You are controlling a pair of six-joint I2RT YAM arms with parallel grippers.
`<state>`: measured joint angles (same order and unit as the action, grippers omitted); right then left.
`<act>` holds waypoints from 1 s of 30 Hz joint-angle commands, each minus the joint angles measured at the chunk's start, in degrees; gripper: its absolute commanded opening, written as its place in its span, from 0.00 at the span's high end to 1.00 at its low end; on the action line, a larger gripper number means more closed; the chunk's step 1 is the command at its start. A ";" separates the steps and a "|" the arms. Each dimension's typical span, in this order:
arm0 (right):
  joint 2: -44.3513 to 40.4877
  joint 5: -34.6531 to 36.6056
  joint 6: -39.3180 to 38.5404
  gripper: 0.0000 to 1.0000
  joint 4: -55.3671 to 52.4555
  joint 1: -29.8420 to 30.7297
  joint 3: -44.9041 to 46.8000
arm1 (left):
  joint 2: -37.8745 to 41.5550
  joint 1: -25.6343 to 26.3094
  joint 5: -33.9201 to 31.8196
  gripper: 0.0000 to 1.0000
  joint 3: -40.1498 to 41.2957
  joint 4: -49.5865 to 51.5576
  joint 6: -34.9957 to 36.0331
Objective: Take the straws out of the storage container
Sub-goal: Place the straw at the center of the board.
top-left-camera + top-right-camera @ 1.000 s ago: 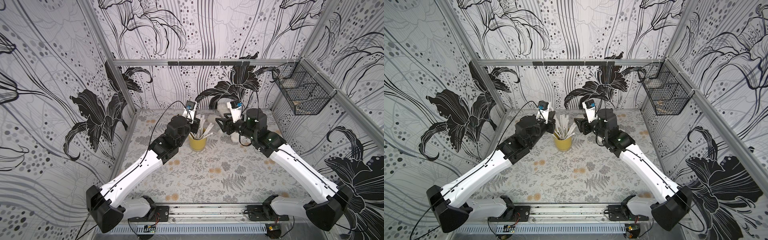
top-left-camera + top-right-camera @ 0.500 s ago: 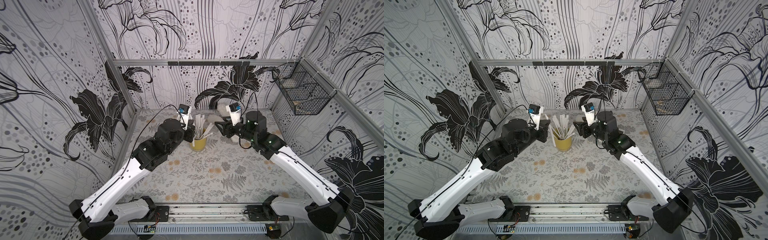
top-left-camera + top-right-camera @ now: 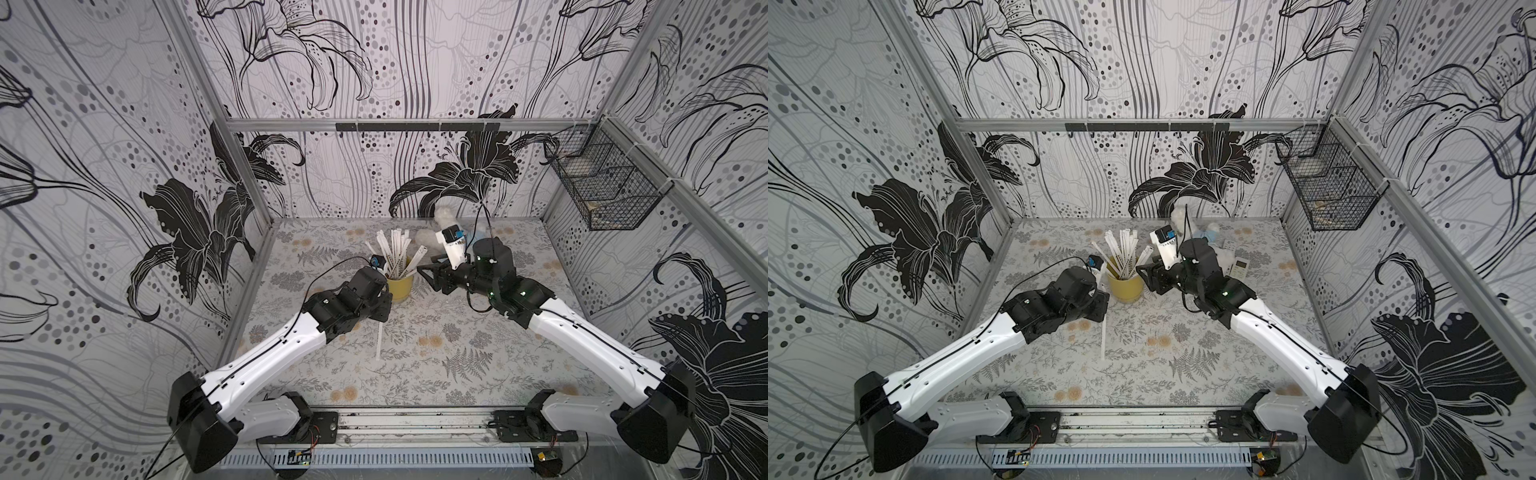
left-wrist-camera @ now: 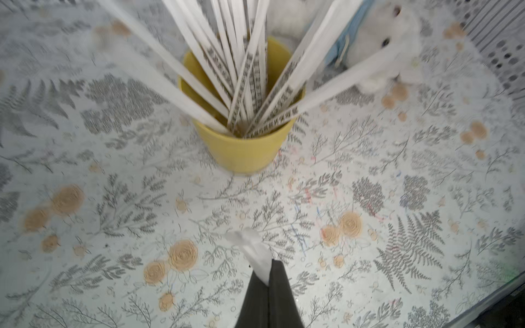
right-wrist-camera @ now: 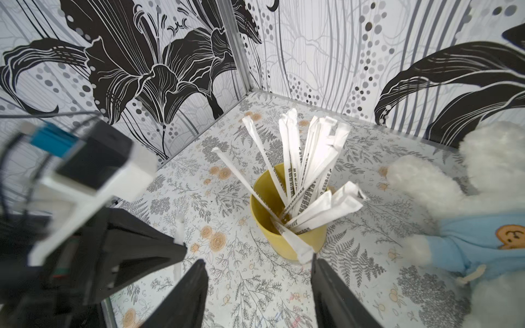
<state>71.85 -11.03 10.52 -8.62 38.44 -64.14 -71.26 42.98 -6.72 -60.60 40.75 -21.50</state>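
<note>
Your left fingers are clamped on one straw, apart from the yellow cup. Your right fingers stand wide apart just beside that cup of straws.

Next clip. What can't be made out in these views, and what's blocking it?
Wire basket contents: both top views, too small behind the mesh.
Left gripper jaws: top views, hidden under its own wrist.
Straws in the cup: count unclear, they overlap; lettering blurred in the left wrist view.
Teddy: cut by the right wrist view's edge; mostly behind the right arm in top views.
</note>
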 commanded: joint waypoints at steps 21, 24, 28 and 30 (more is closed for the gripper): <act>-2.50 2.94 0.00 0.36 1.53 0.33 2.39 | -20.19 -13.13 14.02 1.00 0.49 0.95 1.85; -2.38 3.09 -0.13 0.36 1.77 0.32 2.44 | -21.52 -14.18 16.10 0.98 0.95 -0.13 2.16; -2.17 3.89 -0.42 0.35 1.70 0.32 2.44 | -22.69 -15.02 16.92 0.95 1.07 -0.74 2.27; -2.07 4.00 -0.59 0.35 1.33 0.37 2.20 | -22.52 -15.52 17.35 0.94 1.94 -1.62 2.06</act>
<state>70.63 -8.29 11.07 -8.12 38.57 -62.48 -93.51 28.21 9.28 -59.75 41.67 -20.40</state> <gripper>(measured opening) 0.646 0.064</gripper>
